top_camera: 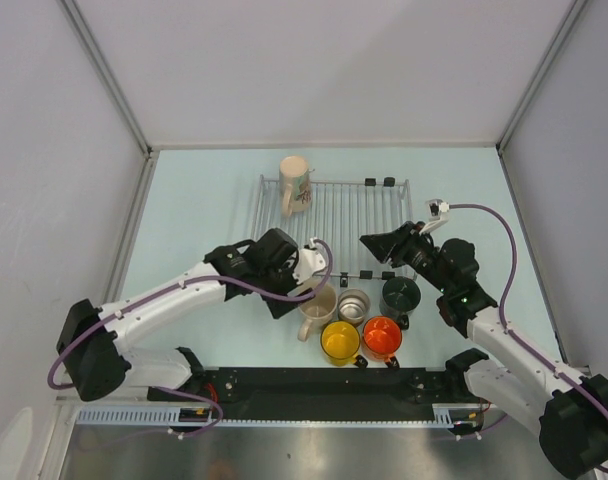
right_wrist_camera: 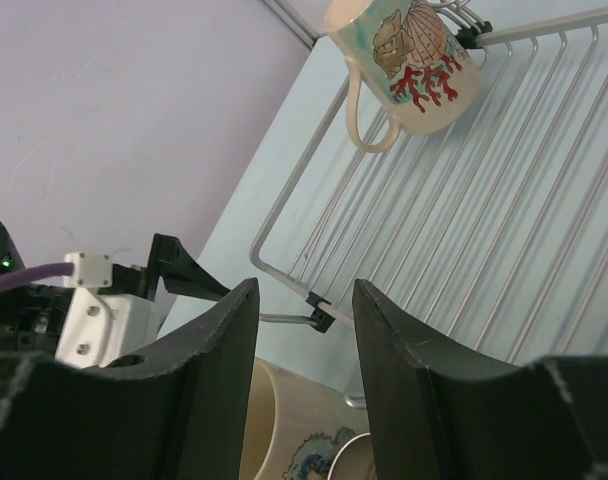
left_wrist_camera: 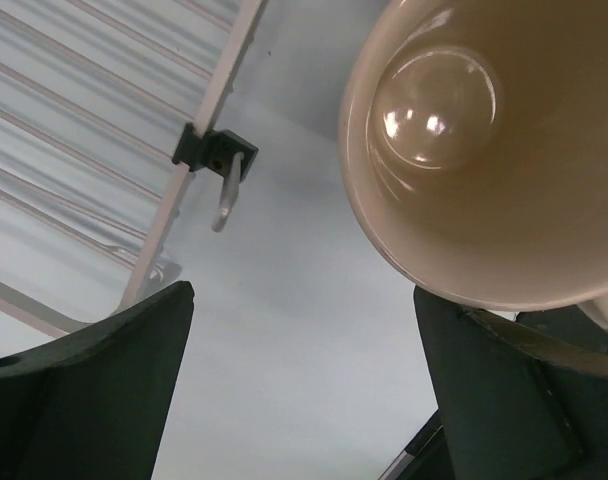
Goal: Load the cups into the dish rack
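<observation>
The wire dish rack (top_camera: 354, 215) lies mid-table. A cream cup with a shell and coral print (top_camera: 296, 185) stands on its back left corner and shows in the right wrist view (right_wrist_camera: 409, 55). In front of the rack stand a cream cup (top_camera: 317, 308), a steel cup (top_camera: 354, 304), a dark green cup (top_camera: 400, 295), a yellow cup (top_camera: 340, 341) and an orange cup (top_camera: 382, 338). My left gripper (top_camera: 300, 290) is open and empty just left of the cream cup (left_wrist_camera: 484, 150). My right gripper (top_camera: 372, 244) is open and empty above the rack's front edge (right_wrist_camera: 504, 200).
White walls enclose the table on three sides. The arm bases and a black rail (top_camera: 314, 385) run along the near edge. A black foot clip (left_wrist_camera: 209, 152) sits on the rack's front wire. The left wrist's white housing (right_wrist_camera: 94, 310) is close to my right gripper.
</observation>
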